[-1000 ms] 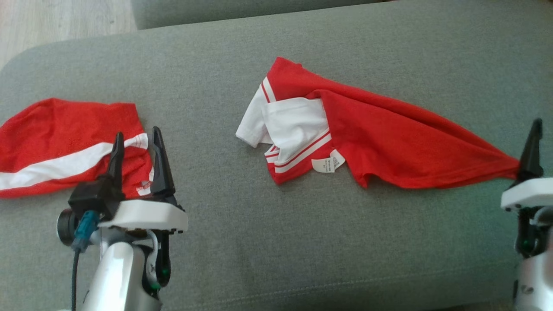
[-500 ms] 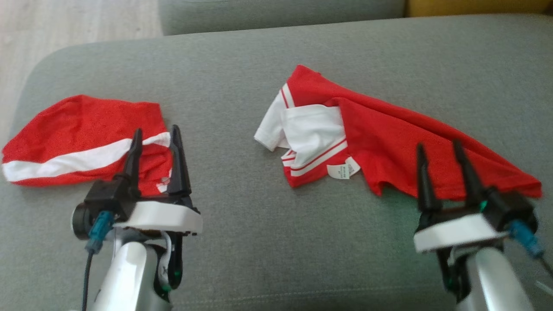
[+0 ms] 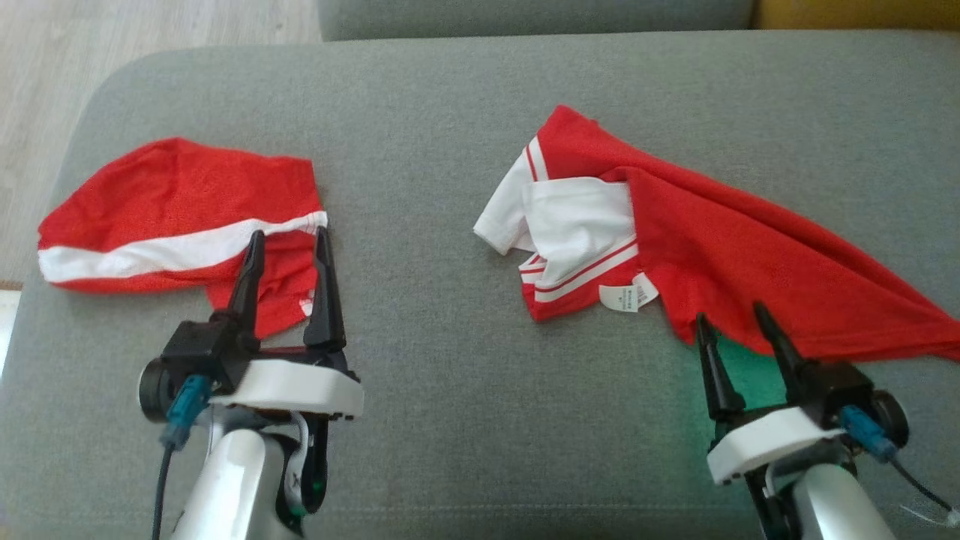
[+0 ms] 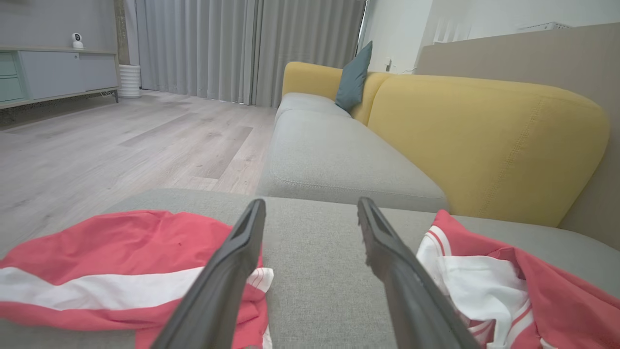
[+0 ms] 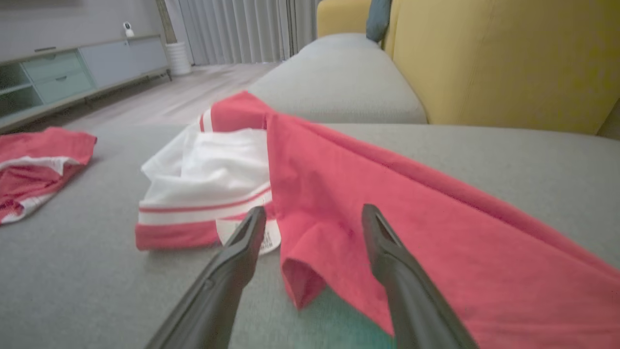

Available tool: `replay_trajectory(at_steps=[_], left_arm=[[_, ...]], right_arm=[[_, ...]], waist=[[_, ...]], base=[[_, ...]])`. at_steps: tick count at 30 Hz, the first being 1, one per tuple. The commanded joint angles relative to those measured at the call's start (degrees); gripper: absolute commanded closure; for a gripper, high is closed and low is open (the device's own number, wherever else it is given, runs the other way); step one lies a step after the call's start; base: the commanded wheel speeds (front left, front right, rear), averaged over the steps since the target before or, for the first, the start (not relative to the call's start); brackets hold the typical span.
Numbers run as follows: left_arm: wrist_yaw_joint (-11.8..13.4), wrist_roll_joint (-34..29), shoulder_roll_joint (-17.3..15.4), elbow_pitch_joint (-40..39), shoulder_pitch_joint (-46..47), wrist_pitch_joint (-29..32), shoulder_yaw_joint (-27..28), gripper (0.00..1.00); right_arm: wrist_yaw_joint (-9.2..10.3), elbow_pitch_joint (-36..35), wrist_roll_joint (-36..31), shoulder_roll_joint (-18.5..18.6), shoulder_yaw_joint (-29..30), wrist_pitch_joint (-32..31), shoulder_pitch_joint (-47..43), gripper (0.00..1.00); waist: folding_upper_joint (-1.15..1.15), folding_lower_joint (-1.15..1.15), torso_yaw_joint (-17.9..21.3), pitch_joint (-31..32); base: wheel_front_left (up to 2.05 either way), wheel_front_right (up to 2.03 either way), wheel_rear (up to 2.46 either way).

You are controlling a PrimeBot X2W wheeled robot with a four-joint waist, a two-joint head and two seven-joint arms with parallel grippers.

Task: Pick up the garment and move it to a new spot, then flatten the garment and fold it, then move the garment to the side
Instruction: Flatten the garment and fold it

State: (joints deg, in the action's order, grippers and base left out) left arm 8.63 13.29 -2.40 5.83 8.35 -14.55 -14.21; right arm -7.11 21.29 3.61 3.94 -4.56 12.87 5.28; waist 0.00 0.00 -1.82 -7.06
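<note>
The garment [image 3: 750, 262], a red shirt with white sleeves and a white label, lies crumpled on the right half of the grey cushion [image 3: 450, 412], one corner stretched out to the right. My right gripper [image 3: 730, 313] is open, its tips at the shirt's near hem with nothing between them. In the right wrist view the right gripper [image 5: 314, 209] points at a folded edge of the shirt [image 5: 387, 194]. My left gripper [image 3: 289, 236] is open and empty over the right end of red shorts [image 3: 187, 187] with a white stripe. In the left wrist view the left gripper [image 4: 311, 203] frames bare cushion between the shorts [image 4: 111, 242] and the shirt [image 4: 557, 300].
The cushion's rounded left corner drops to a wooden floor [image 3: 45, 75]. Beyond it are another grey seat [image 4: 329, 160], a yellow backrest [image 4: 484, 145] and a teal pillow [image 4: 353, 77]. A low sideboard [image 5: 72, 68] stands across the room.
The head camera has swung left and down. My right gripper has come away from the shirt's stretched right corner and now stands at its near hem. The left arm has held still.
</note>
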Motion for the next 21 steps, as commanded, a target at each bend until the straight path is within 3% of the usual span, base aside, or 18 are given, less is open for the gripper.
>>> replay_trajectory(at_steps=[1, 12, 13, 14, 21], left_arm=[[0.3, 0.3, -0.5, -1.7, 2.1, -0.4, 1.5, 0.00], [0.0, -0.3, -0.5, -1.5, 3.2, -0.4, 1.5, 0.00], [0.0, -0.4, -0.5, -1.4, 3.2, -0.4, 1.5, 0.00], [-0.1, -0.4, -0.5, -1.3, 3.3, -0.4, 1.5, 0.00], [0.3, -0.4, -0.5, -1.0, 3.0, -0.4, 2.4, 0.00]], right_arm=[[-0.37, -0.6, -0.6, 0.4, -1.2, -0.2, 2.4, 0.00], [-0.37, 11.7, -1.5, 0.4, -2.7, 0.0, 8.4, 0.00], [-0.37, 12.9, -1.5, 0.5, -3.1, -0.1, 8.9, 0.56], [-0.37, 13.8, -1.6, 0.6, -3.4, 0.0, 9.5, 1.00], [-0.37, 11.2, 0.6, 0.9, -5.7, 1.7, 11.8, 1.00]], waist=[[0.00, 0.00, -0.5, -0.6], [0.00, 0.00, -2.2, -3.8], [0.00, 0.00, -2.3, -3.9], [0.00, 0.00, -2.4, -4.0], [0.00, 0.00, -0.9, -2.9]], base=[[0.00, 0.00, 0.00], [0.00, 0.00, 0.00], [0.00, 0.00, 0.00], [0.00, 0.00, 0.00], [0.00, 0.00, 0.00]])
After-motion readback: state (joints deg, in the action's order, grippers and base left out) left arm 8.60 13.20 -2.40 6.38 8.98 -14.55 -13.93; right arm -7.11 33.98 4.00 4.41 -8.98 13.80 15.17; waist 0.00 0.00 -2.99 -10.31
